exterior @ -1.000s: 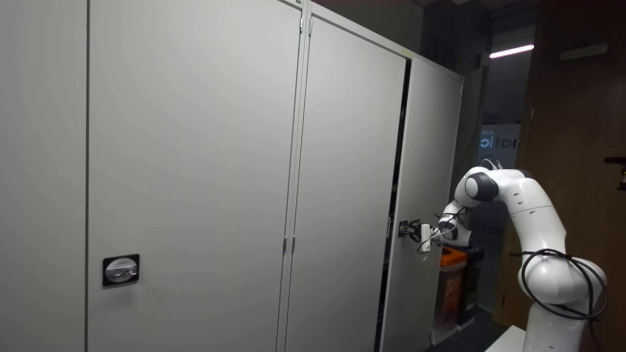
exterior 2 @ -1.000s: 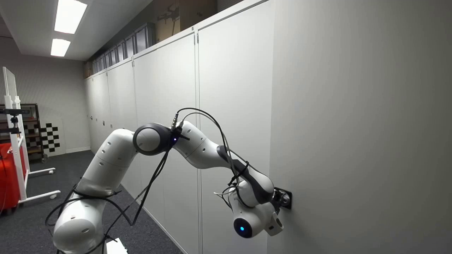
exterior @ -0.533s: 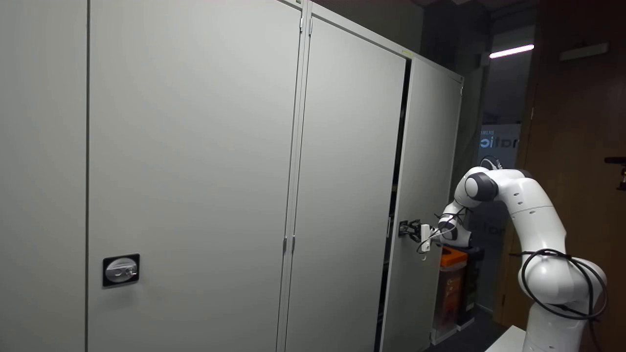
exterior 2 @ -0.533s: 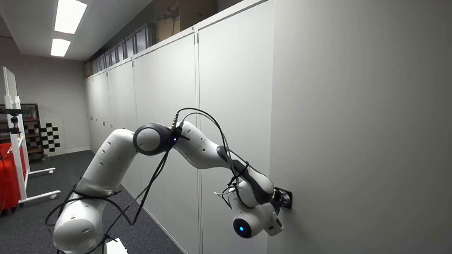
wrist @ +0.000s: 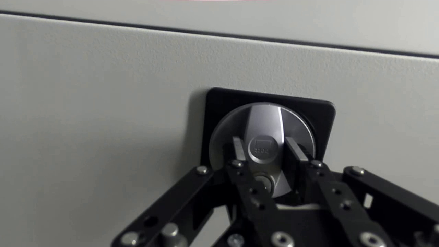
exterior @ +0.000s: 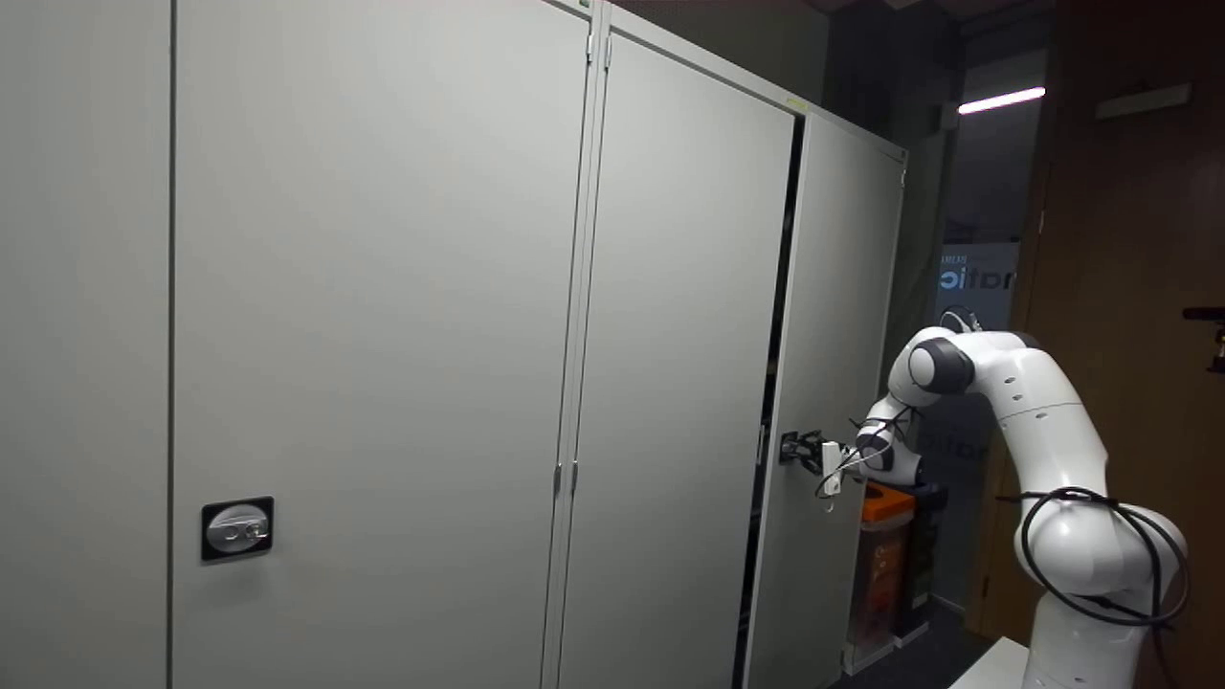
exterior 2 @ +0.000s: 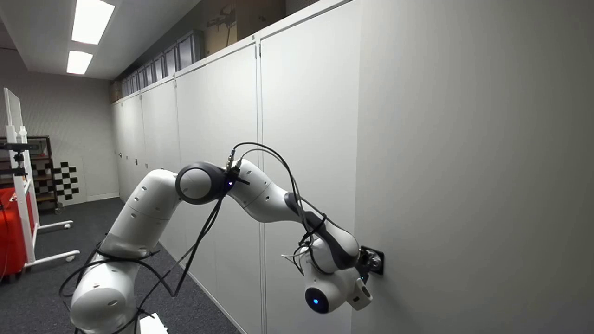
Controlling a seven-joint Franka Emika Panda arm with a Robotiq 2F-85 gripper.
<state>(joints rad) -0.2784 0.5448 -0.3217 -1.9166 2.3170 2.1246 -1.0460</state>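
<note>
In the wrist view my gripper (wrist: 266, 149) is shut on the raised bar of a silver round knob (wrist: 264, 120), one finger on either side. The right-hand finger lies against the bar; whether the left-hand one touches along its length is hard to see. A black square plate (wrist: 226, 97) frames the knob on a light grey cabinet door (wrist: 120, 85). In an exterior view the gripper (exterior: 802, 448) meets this door (exterior: 847, 287) near its free edge, and a dark gap (exterior: 790, 211) runs down beside it. The wrist partly covers the knob (exterior 2: 374, 260) in an exterior view.
A similar knob (exterior: 237, 529) sits on a nearer cabinet door. An orange-topped bin (exterior: 888, 501) stands below the wrist, beside a dark bin (exterior: 921, 550). Loose cables (exterior 2: 209, 222) hang from the arm. A white wheeled stand (exterior 2: 28, 195) and a red object (exterior 2: 11, 232) are further back.
The hand has turned very slightly at the wrist, its end shifting a little left and down in an exterior view. The grip on the knob and the door look the same.
</note>
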